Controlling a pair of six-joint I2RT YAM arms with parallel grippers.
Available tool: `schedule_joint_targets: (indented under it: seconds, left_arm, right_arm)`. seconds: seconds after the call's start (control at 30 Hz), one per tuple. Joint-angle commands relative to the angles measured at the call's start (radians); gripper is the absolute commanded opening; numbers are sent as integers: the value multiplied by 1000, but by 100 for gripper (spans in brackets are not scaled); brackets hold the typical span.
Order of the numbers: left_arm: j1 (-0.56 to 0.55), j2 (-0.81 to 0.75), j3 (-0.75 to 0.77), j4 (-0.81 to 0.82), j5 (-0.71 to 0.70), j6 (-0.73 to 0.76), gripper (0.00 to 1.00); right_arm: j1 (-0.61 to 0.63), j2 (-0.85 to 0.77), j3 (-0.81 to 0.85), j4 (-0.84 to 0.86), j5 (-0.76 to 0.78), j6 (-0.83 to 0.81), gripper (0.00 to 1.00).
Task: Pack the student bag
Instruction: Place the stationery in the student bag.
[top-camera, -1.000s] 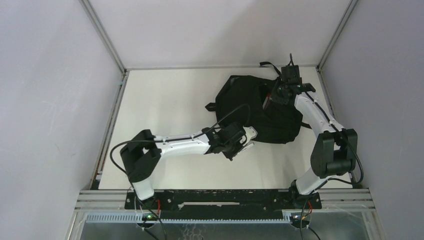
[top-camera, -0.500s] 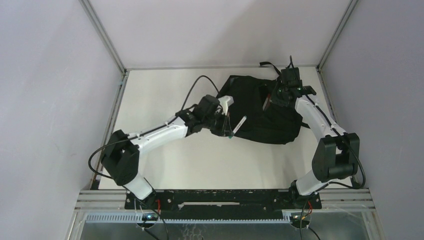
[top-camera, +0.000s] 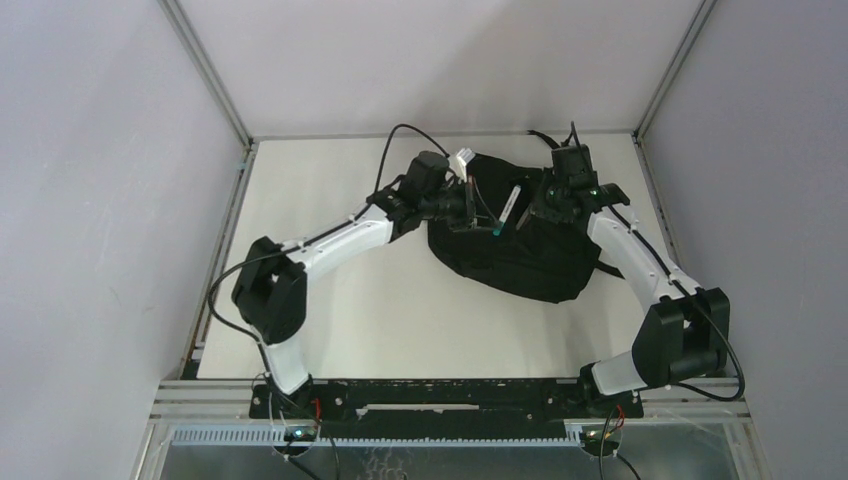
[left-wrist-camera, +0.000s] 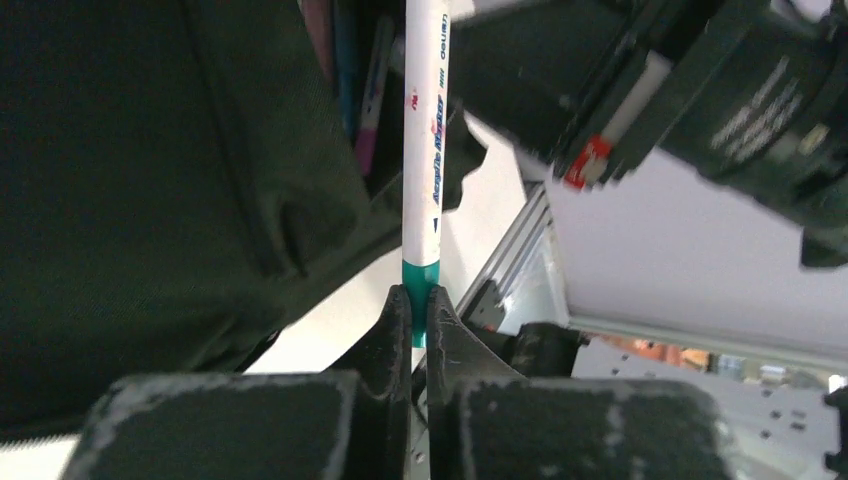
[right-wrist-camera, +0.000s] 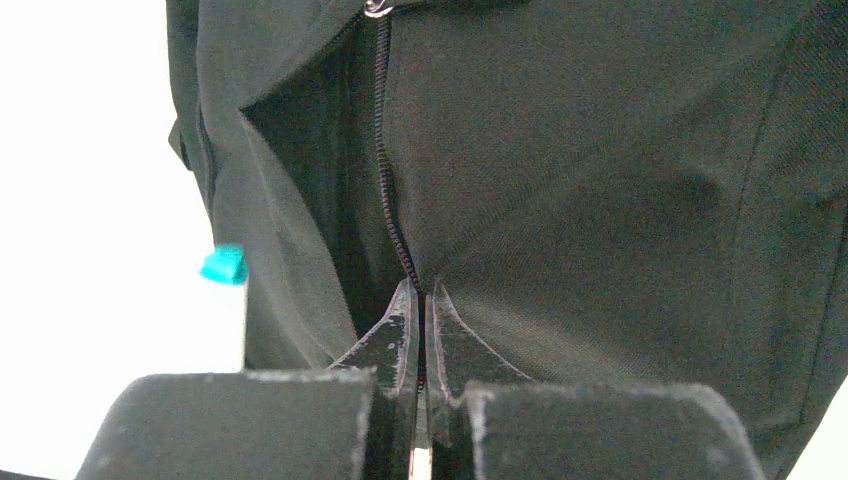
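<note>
My left gripper (left-wrist-camera: 420, 303) is pinching the pen (left-wrist-camera: 425, 150) by its teal end, and I'm lining it straight into the bag (left-wrist-camera: 130, 150) while my right gripper (right-wrist-camera: 420, 292) is seemingly clamping the zipper (right-wrist-camera: 384, 150) edge.

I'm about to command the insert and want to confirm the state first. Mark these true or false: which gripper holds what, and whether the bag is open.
1. The left gripper is shut on a white marker by its teal end. True.
2. The right gripper is open and clear of the student bag. False: it is shut on the bag's fabric right at the zipper.
3. The bag's zipper is closed all the way. False: a dark gap stands open beside the zipper teeth in the right wrist view.
4. Other pens show inside the bag's opening, beyond the marker. True.
</note>
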Motion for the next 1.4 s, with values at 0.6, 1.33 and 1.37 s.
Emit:
schedule_joint_targets:
  seconds: [0.6, 1.33, 1.37]
  left_arm:
    - [-8, 349, 409, -45, -51, -192, 31]
    - [39, 53, 214, -156, -220, 65, 45]
    - [42, 47, 203, -157, -224, 71, 45]
  right_arm:
    - [27, -57, 10, 17, 15, 28, 0]
    - [118, -84, -47, -21, -56, -5, 1]
    - [140, -91, -48, -27, -63, -11, 6]
